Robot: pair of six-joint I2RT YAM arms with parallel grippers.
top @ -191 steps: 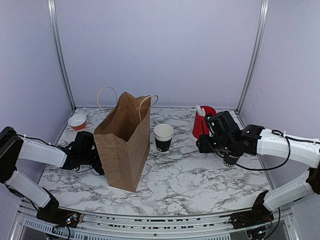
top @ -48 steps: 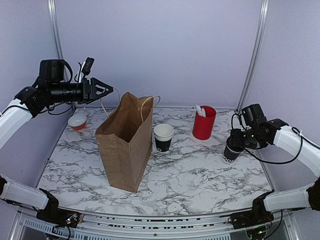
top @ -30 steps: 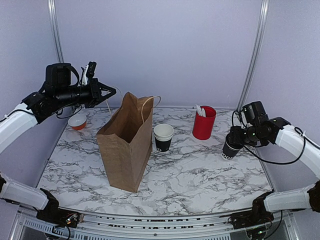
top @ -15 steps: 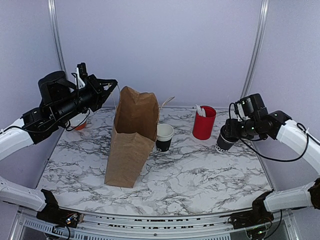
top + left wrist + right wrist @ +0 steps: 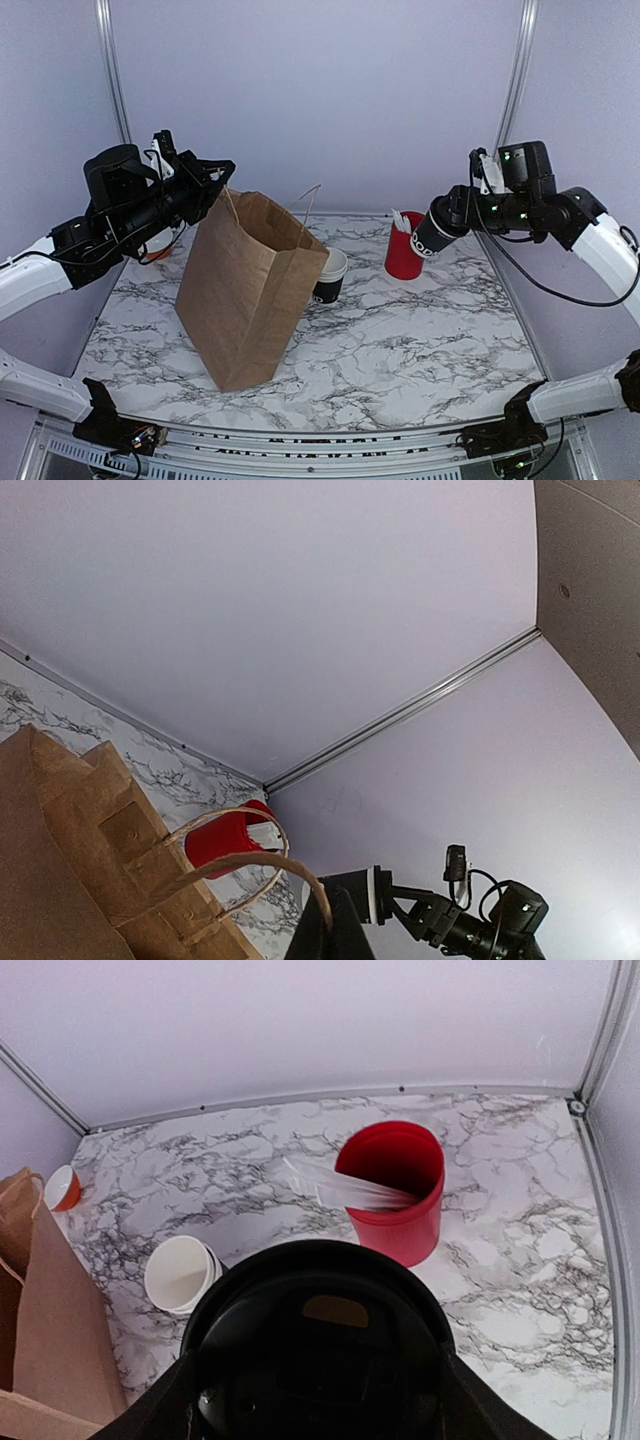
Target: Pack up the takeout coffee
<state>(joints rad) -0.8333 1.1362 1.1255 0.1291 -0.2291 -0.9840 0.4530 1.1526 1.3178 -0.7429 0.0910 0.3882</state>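
Note:
A black takeout coffee cup with a black lid point(image 5: 433, 234) hangs in the air, tipped on its side in front of the red cup, with my right gripper point(image 5: 447, 222) shut on it. In the right wrist view the lid point(image 5: 320, 1345) fills the lower frame. A stack of cream-lined cups point(image 5: 328, 272) stands on the table behind the brown paper bag point(image 5: 250, 290). The bag leans, its mouth up and to the right. My left gripper point(image 5: 221, 178) is shut on the bag's near twine handle point(image 5: 250, 865), holding it up.
The red cup with white utensils point(image 5: 404, 250) stands at the back right, just below the held cup. A small orange-and-white bowl point(image 5: 62, 1187) sits at the back left by the wall. Metal frame posts point(image 5: 510, 100) rise at the back corners.
My right arm has carried the black cup up and left, from beside the red cup to above it. My left gripper has closed on the handle and raised it, and the bag has leaned over, its base sliding left.

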